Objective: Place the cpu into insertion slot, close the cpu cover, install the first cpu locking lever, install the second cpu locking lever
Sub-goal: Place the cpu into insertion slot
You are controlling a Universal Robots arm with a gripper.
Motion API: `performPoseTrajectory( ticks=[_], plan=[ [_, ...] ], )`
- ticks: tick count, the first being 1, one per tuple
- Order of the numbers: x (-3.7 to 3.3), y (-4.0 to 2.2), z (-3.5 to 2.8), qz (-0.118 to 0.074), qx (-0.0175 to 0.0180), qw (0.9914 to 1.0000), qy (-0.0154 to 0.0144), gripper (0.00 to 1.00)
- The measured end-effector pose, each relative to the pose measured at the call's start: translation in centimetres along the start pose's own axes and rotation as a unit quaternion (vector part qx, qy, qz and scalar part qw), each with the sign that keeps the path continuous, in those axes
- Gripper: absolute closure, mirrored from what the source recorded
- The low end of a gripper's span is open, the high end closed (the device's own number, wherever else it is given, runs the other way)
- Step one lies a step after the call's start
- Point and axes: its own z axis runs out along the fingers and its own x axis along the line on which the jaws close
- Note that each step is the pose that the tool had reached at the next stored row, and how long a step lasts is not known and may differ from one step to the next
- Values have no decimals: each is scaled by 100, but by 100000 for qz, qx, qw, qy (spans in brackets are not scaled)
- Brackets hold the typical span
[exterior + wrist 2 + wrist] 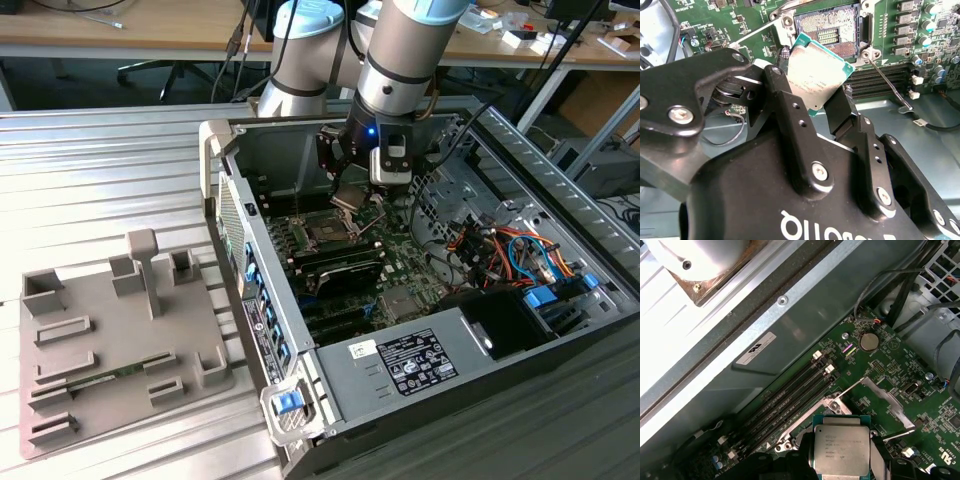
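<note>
I held the cpu (816, 75) by two opposite edges, its dull silver face showing in both wrist views (841, 449) and its green underside rim just visible. My pincer (810, 92) was closed only as far as the chip's width, one black finger (785, 100) on each side of it, and the chip sat tilted between them. It was in the air, clear of the board and not yet seated.

The insertion slot (827, 34) lay just past the chip's far edge, bare, its field of gold contacts exposed inside the shiny metal rim. In the exterior view the insertion slot (325, 232) was at about seven o'clock from my pincer (352, 182), close beneath it. The cpu cover (887, 402) stood swung open, off the slot. One thin locking lever (887, 82) stuck out free beside the socket's corner, unlatched.

Around the socket spread the green motherboard (880, 360), with the long black memory slots (790, 395) running alongside and a round coin cell (869, 341) farther out.

In the exterior view all this sat inside the open computer case (255, 270), lying on its side on a ribbed metal table (100, 160). A bundle of orange and blue cables (500, 250) was at about four o'clock from my pincer, well apart. A grey fixture tray (110, 340) rested on the table at about nine o'clock from the case, just beside it
</note>
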Motion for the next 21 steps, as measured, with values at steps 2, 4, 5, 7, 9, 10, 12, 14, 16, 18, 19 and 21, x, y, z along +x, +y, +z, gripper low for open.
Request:
performPoseTrajectory(
  ticks=[2,4,5,7,9,10,12,14,16,18,19,21],
  plan=[
    [0,0,1,37,1,100000,-4,45],
    [0,0,2,122,-2,100000,-11,45],
    [0,0,3,164,-5,100000,-14,45],
    [0,0,3,212,-3,100000,-20,45],
    [0,0,4,268,-3,100000,-22,45],
    [0,0,5,314,-5,100000,-29,45],
    [0,-1,6,374,-8,99999,-33,45],
    [0,-1,7,425,-10,99999,-37,45],
    [0,-1,7,475,-11,99999,-41,45],
    [0,-1,8,528,-11,99999,-48,45],
    [0,-1,8,549,-12,99998,-50,45],
    [0,-1,9,623,-14,99998,-55,45]
  ],
)
